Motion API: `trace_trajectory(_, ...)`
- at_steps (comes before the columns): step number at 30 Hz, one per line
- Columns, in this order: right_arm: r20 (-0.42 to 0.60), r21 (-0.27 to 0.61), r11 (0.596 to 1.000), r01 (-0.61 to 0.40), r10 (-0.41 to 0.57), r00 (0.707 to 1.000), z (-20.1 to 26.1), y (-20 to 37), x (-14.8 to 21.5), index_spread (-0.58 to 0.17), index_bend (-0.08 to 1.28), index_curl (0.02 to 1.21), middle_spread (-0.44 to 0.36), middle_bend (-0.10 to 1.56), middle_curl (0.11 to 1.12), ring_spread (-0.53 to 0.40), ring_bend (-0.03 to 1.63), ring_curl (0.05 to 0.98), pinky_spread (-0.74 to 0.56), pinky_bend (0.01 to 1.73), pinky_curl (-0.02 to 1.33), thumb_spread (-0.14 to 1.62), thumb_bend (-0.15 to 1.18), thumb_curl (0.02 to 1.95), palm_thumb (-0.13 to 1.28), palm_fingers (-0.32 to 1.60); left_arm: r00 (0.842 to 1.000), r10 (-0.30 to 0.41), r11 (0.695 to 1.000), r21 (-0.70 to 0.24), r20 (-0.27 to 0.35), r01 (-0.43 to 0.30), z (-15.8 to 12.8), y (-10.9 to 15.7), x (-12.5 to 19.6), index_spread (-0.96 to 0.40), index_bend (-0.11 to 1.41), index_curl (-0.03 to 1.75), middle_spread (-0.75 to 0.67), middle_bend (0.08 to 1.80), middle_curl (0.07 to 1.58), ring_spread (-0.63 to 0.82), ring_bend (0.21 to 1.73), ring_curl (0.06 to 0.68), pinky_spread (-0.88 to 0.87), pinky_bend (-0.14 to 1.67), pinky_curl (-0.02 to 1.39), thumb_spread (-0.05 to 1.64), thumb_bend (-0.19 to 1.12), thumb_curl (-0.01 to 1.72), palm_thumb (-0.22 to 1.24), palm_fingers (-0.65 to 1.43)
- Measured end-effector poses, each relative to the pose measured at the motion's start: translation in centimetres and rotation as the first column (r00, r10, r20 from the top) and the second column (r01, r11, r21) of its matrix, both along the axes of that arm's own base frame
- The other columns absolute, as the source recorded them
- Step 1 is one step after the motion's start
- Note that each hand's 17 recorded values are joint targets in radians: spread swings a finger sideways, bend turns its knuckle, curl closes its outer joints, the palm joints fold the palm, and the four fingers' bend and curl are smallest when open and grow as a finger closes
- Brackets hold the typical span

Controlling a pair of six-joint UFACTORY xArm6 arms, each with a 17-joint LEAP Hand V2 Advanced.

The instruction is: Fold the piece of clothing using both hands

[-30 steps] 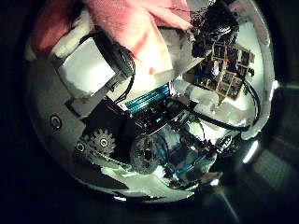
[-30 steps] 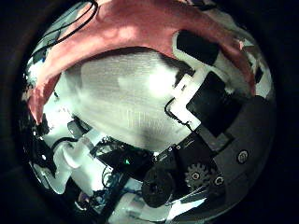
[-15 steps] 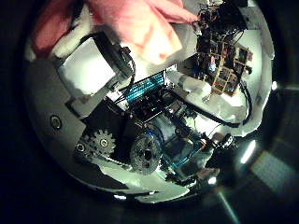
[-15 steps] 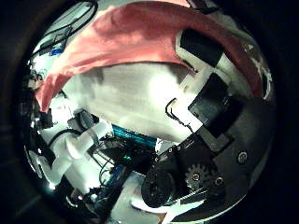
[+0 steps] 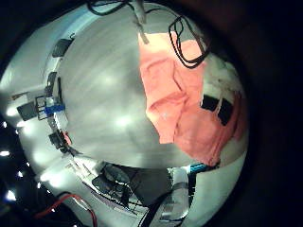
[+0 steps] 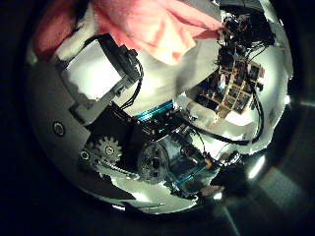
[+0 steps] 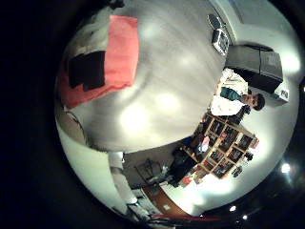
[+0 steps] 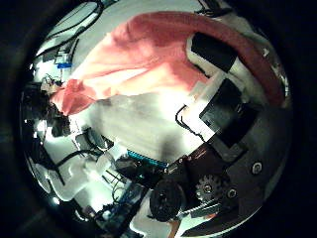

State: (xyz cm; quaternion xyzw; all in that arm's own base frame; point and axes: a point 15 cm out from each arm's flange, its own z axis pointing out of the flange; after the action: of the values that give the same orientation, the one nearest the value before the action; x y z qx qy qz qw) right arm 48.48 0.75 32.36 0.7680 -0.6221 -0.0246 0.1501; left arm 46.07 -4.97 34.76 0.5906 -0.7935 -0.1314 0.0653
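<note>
We are holding the cloth [image 8: 149, 59] up off the table [image 5: 104, 104] with both hands — presumably to carry one edge over for the fold. The right hand [image 8: 223, 84] is pinching it, and the left hand [image 6: 98, 64] is gripping it too. It is hanging stretched between them, its long axis running hand to hand — the free part draping toward the table.

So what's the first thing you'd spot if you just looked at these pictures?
The pink piece of clothing stands out first, hanging close in front of the right hand, whose black and white fingers curl into it. It also drapes over the left hand. In the left little finger side palm view the same cloth stretches above the pale grey table.
</note>
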Motion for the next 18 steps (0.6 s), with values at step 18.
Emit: trace_trajectory(18,0.237,0.023,1.000,0.015,-0.020,0.971,-9.2,1.5,11.2,-0.339,0.90,0.94,-0.189,1.22,0.88,-0.266,1.35,0.824,-0.28,1.18,0.98,1.30,-0.02,0.62,0.83,0.85,0.970,0.162,0.979,-0.154,0.183,-0.135,-10.7,2.3,11.9,-0.61,0.19,1.57,-0.63,0.89,1.10,-0.45,1.35,0.518,-0.60,1.15,0.56,1.02,-0.05,0.61,0.75,1.00)
